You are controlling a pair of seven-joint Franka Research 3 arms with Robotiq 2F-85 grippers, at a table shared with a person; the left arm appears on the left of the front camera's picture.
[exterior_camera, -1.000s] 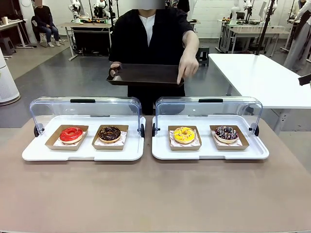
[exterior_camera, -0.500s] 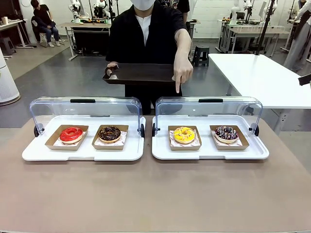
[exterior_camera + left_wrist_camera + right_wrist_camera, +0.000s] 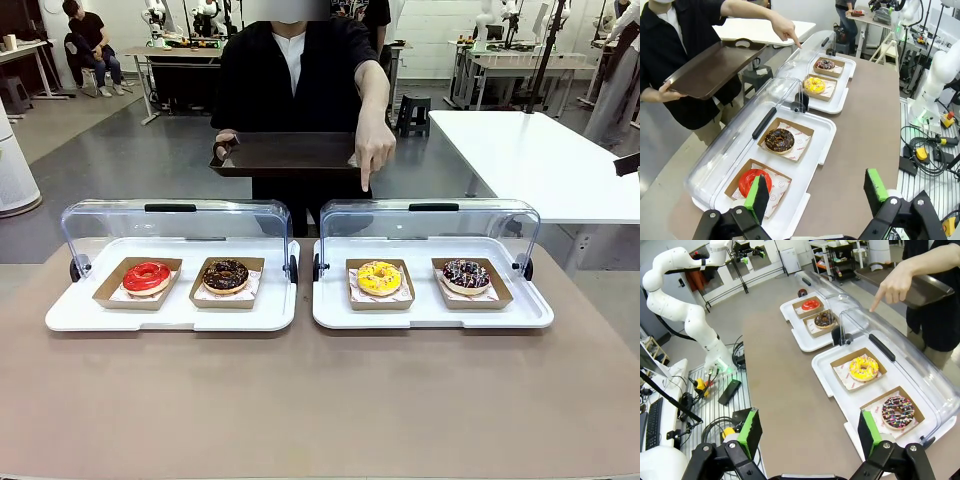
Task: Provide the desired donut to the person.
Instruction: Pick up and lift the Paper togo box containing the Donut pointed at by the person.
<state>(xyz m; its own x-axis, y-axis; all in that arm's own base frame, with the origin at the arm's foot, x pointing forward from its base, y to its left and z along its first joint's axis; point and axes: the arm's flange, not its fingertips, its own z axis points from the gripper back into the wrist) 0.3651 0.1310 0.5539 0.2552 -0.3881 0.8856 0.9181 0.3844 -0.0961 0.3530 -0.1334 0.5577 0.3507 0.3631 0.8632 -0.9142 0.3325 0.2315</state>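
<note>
"Brown table [image 3: 320, 400], bare along the near side. What stands on it?"

"A left case [image 3: 170, 318] and a right case [image 3: 430, 318], both white and side by side at the far edge. Each has its clear lid [image 3: 175, 215] rolled back open. Behind them is grey floor, with a white desk [image 3: 530, 150] to the right and more benches farther off."

"And the donuts?"

"There are four, each in a brown card boat. The left case holds a red donut [image 3: 147, 276] and a chocolate donut [image 3: 226, 274]. The right case holds a yellow donut [image 3: 379, 277] with sprinkles, then a dark donut [image 3: 466, 273] with coloured sprinkles."

"Which one is asked for?"

"The person [image 3: 300, 80] stands across the table, holding a dark tray [image 3: 290, 152] level in one hand. The other hand [image 3: 375, 150] points straight down, fingertip just above the right lid's left end, in line with the yellow donut."

"Grippers?"

"The left gripper [image 3: 816, 192] has its fingers spread wide with nothing between them, near the red donut's end of the left case. The right gripper [image 3: 809, 434] is likewise spread and empty, by the dark donut."

"Any change from a second ago?"

"The tray has shifted a little left. The pointing finger has dropped below the tray's edge. The donuts and lids lie as before."
</note>
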